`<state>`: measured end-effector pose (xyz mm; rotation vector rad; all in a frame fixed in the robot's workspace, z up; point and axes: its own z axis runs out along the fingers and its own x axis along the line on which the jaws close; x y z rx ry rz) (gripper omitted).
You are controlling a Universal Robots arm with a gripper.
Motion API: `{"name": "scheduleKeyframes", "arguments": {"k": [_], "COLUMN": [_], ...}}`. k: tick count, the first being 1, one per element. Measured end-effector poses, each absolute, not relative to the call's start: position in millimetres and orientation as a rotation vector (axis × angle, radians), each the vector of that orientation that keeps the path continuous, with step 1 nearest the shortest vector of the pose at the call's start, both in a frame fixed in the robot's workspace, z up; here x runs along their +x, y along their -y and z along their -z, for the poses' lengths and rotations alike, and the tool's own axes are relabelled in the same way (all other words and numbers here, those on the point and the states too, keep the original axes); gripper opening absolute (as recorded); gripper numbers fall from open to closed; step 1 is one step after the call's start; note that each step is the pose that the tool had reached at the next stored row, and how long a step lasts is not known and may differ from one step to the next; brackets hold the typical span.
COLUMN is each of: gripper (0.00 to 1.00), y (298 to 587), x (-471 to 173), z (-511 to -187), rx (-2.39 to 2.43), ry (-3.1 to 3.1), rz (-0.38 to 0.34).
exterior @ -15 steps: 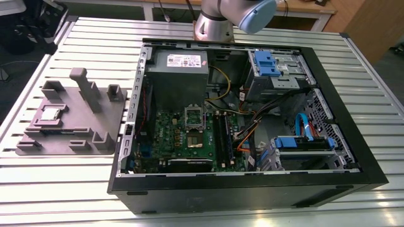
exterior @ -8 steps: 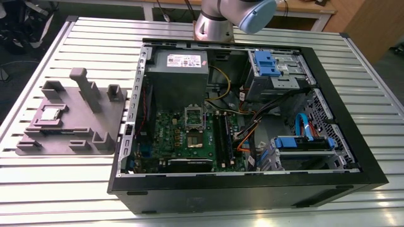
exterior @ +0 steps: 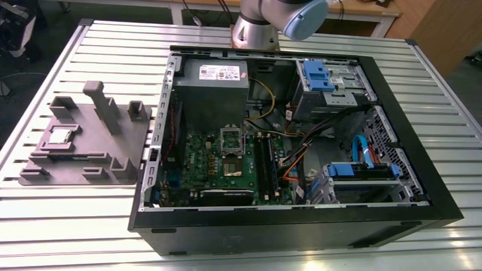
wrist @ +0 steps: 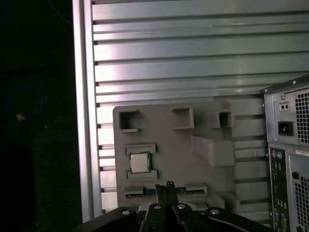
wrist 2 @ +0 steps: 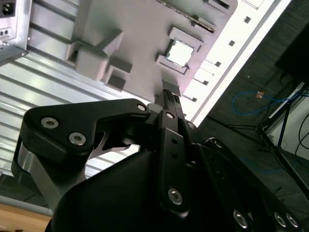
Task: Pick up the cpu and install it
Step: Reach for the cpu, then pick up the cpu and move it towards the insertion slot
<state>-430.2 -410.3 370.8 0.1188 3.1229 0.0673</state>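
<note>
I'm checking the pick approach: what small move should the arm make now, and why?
Probably bring the gripper in line with the cpu and closer to it. The cpu lies untouched in its recess on the grey holder plate. In both wrist views the gripper hangs well clear of it, shut and empty, and not centred on the chip.

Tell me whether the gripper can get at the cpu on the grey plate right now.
Probably yes. The cpu lies uncovered on the grey plate, and nothing stands between it and the gripper above.
</note>
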Motion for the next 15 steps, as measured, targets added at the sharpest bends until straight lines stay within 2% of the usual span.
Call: {"name": "scheduleKeyframes", "arguments": {"k": [6,15], "gripper": [0.10,0.10], "y": [410.3,410.3], "x": [-455.7,-458.1], "z": [-369.6,-369.6], "rx": [0.119,0.119], "ry": [-3.123,-3.123], "rz": [-0.067,-0.067]}}
